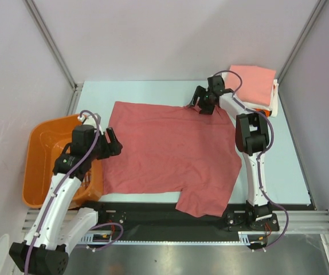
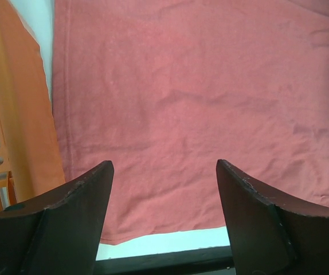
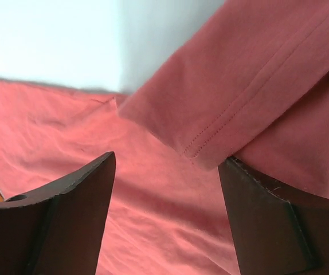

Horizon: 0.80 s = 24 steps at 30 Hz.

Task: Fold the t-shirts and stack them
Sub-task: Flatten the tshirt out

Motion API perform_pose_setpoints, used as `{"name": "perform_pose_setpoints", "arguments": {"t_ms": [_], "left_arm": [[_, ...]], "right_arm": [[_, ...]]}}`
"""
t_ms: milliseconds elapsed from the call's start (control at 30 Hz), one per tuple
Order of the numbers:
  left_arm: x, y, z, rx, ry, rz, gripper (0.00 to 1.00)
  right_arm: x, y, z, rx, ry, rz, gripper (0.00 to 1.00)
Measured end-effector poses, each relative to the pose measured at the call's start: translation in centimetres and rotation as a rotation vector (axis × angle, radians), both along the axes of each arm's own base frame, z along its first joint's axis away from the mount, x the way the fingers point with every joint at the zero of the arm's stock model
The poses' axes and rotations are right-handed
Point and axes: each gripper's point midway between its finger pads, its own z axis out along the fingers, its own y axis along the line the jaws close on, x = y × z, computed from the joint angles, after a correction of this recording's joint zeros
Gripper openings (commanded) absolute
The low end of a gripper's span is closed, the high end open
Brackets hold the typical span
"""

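A dusty-red t-shirt [image 1: 170,152] lies spread flat on the table, one sleeve pointing at the near edge. My left gripper [image 1: 112,143] is open and empty over the shirt's left edge; its wrist view shows the cloth [image 2: 199,103] between and beyond the fingers [image 2: 78,200], gripper [image 2: 164,172]. My right gripper [image 1: 202,104] is open at the shirt's far right corner. In the right wrist view a folded-over sleeve [image 3: 239,97] with a stitched hem lies just above the open gripper [image 3: 167,166]. Folded shirts [image 1: 253,82], salmon-pink on top, are stacked at the back right.
An orange plastic basket [image 1: 47,154] stands at the left, beside my left arm, and shows in the left wrist view [image 2: 15,126]. The light table [image 1: 279,166] is bare to the right of the shirt. Walls enclose the table on three sides.
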Motion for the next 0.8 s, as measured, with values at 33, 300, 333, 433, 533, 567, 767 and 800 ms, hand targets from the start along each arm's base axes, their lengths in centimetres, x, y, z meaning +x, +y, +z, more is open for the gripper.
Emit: {"name": "perform_pose_setpoints", "arguments": {"t_ms": [33,300,333,433,533,567,767,800], "left_arm": [[-0.2,0.0,-0.1,0.000,-0.004,0.000,0.79],[-0.4,0.1,0.2,-0.002,-0.045,-0.004,0.80],[-0.3,0.1,0.2,-0.002,-0.048,-0.004,0.80],[-0.3,0.1,0.2,-0.001,-0.049,-0.003,0.80],[-0.3,0.2,0.2,0.001,-0.048,0.000,0.80],[-0.3,0.2,0.1,0.002,-0.048,0.001,0.80],[-0.3,0.4,0.0,0.007,-0.046,0.007,0.80],[-0.3,0.4,0.0,0.007,-0.047,0.008,0.80]], "right_arm": [[0.2,0.0,0.2,0.002,-0.005,-0.002,0.78],[5.4,0.9,2.1,-0.002,-0.112,-0.032,0.82],[6.1,1.3,2.3,0.002,-0.132,-0.033,0.84],[9.5,3.7,3.4,0.037,-0.252,-0.030,0.87],[10.1,6.0,3.3,0.060,-0.306,-0.009,0.88],[10.0,6.9,3.2,0.063,-0.322,0.007,0.89],[7.1,10.5,2.8,-0.005,-0.362,0.115,0.95],[6.1,10.6,3.0,-0.018,-0.357,0.126,0.95]]}}
